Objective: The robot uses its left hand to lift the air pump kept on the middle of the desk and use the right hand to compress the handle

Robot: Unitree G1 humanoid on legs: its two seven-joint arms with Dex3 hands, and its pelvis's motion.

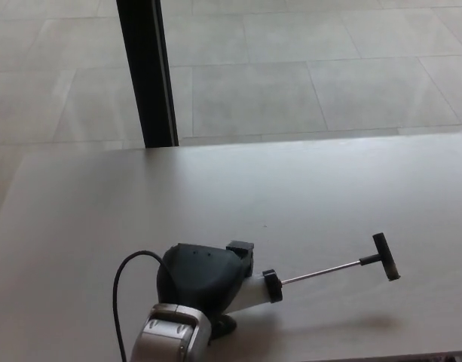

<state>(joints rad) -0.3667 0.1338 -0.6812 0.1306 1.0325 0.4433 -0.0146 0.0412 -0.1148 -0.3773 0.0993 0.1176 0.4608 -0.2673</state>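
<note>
The small air pump with a pale cylinder and black end cap (pixel 255 290) is held near the front edge of the pale grey desk (pixel 306 188), a little right of the middle of the picture. Its long axis runs nearly level across the desk, climbing slightly to the right. A thin metal rod (pixel 319 272) is drawn well out of the cap and ends in a black T-shaped handle (pixel 386 256), which points right and away from the robot.

The robot's black left hand (pixel 202 277) is wrapped over the cylinder's near end, clamped on it, so most of the pump body is hidden. The silver wrist is cut off by the bottom edge. The pump is held a little clear of the desk.
</note>
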